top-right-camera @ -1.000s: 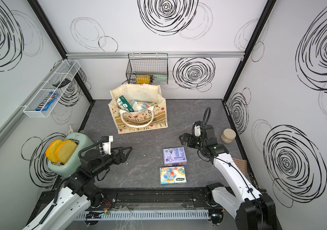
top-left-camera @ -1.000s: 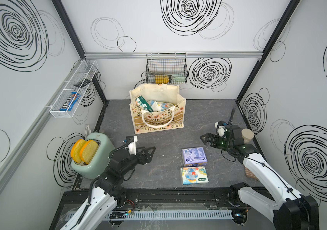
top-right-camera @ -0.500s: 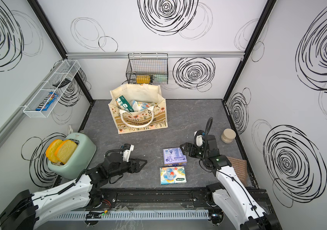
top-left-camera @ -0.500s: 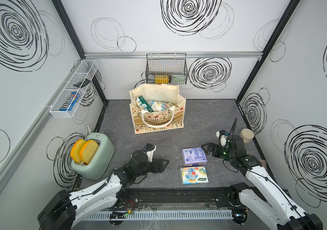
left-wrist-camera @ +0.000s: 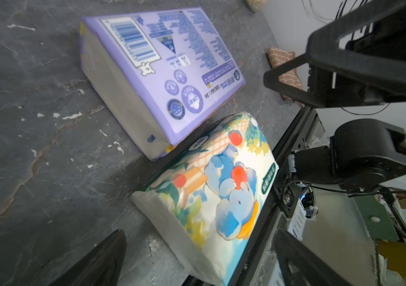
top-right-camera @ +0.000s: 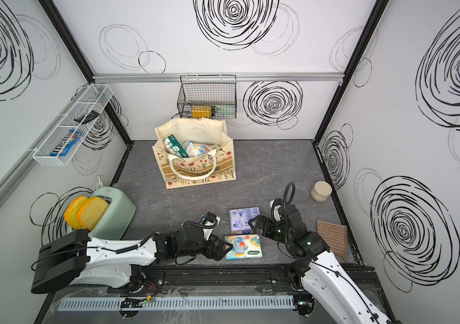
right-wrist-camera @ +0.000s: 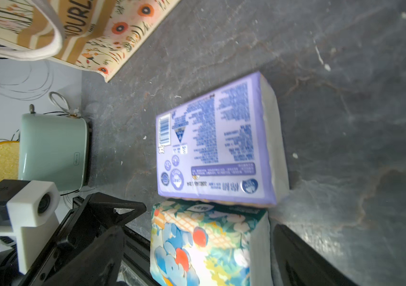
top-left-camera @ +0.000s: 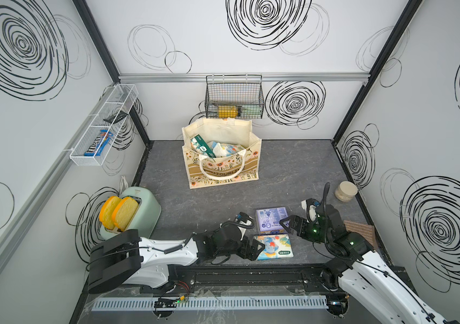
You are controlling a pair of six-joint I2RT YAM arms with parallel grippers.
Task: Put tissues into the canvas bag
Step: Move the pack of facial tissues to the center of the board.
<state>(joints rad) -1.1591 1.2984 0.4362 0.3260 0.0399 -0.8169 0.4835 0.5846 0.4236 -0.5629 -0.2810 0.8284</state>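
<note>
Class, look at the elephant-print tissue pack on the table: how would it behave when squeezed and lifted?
The elephant-print tissue pack probably gives under a squeeze: its edges look rounded and puffy. Its glossy film shows glare, so it may slip. Lying flat and brick-shaped, it is unlikely to roll.

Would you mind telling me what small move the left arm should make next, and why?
Probably ease the left gripper forward to straddle the elephant pack: its jaws stand open, the pack lies ungripped on the table with its near end at their tips.
</note>
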